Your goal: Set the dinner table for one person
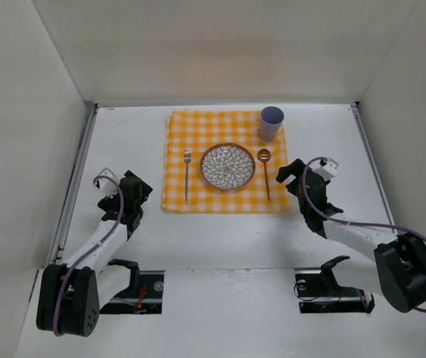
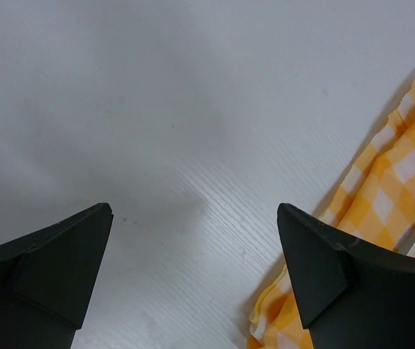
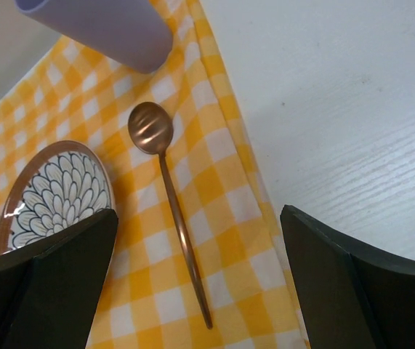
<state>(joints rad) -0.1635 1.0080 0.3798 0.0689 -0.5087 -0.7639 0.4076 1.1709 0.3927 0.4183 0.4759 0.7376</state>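
The table (image 1: 213, 246) is looking rectangular, wider than deep, with its long axis running left to right. It is filling the floor between the white walls (image 1: 213, 45). The two arm bases are sitting at its near edge, and a wide bare band is lying open beyond them. The left gripper (image 2: 195, 209) is hovering over bare table just left of the cloth's (image 1: 198, 130) near left corner, with its jaws standing wide apart and nothing between them. The right gripper (image 3: 198, 211) is hanging at the cloth's right edge, jaws likewise spread and empty, facing the spoon (image 1: 265, 173). The checked cloth is lying on the far middle of the table. On it the fork (image 1: 186, 175) is lying left of the plate (image 1: 227, 165) and the spoon right of it, both lengthwise near to far with heads far. The cup (image 1: 271, 123) is standing upright on the far right corner. Bare strips are running along both sides of the cloth, and walls are closing the left, right and far edges.
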